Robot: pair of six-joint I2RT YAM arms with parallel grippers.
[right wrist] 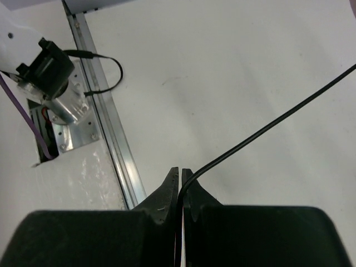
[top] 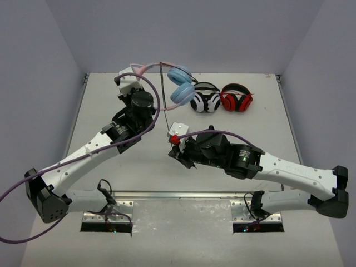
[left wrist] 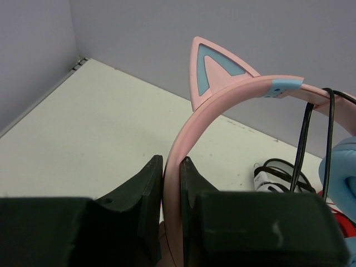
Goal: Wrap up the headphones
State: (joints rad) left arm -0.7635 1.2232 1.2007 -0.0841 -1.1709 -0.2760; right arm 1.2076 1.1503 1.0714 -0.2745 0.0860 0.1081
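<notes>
The headphones (top: pixel 177 83) hang above the far middle of the table, with a pink headband (left wrist: pixel 222 103), a cat ear (left wrist: pixel 214 67) and light-blue earcups (left wrist: pixel 340 172). My left gripper (left wrist: pixel 172 167) is shut on the headband, which runs up between its two fingers; in the top view this gripper (top: pixel 131 69) is at the band's left end. The thin black cable (top: pixel 164 97) drops from the band (top: pixel 146 68) over the table's centre. There my right gripper (top: pixel 171 139) is shut on it. In the right wrist view the cable (right wrist: pixel 267 128) leaves the closed gripper (right wrist: pixel 181 173) toward the upper right.
Black-and-white headphones (top: pixel 204 101) and red-and-black headphones (top: pixel 236 99) lie at the back, right of the blue earcups. A metal rail (right wrist: pixel 105 128) runs along the near table edge by the left arm's base (right wrist: pixel 53 83). Grey walls close off the back and both sides.
</notes>
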